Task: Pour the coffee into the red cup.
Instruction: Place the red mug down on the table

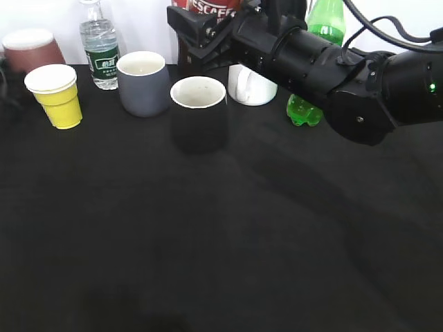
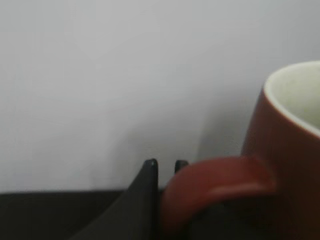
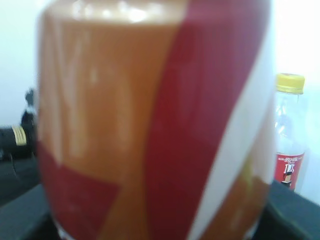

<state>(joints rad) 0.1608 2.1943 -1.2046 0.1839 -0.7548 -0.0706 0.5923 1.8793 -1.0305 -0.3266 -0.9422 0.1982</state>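
Note:
The coffee bottle (image 1: 214, 7) with its red-white-brown label stands upright at the back middle. My right gripper (image 1: 201, 31) reaches across and is closed around it. The bottle fills the right wrist view (image 3: 150, 125) and hides the fingers. Whether its base rests on the table is hidden. The red cup (image 1: 31, 50) sits at the far back left. In the left wrist view the red cup (image 2: 290, 150) is on the right, its white inside looks empty, and my left gripper (image 2: 165, 165) pinches its handle. Only the tip of the left gripper is in the exterior view, blurred at the left edge.
Along the back stand a yellow paper cup (image 1: 59, 97), a water bottle (image 1: 100, 48), a grey cup (image 1: 144, 84), a black cup (image 1: 199, 114), a white mug (image 1: 252, 86) and a green bottle (image 1: 304, 111). A cola bottle (image 3: 289, 135) stands behind the coffee. Black cloth (image 1: 221, 242) covers the table.

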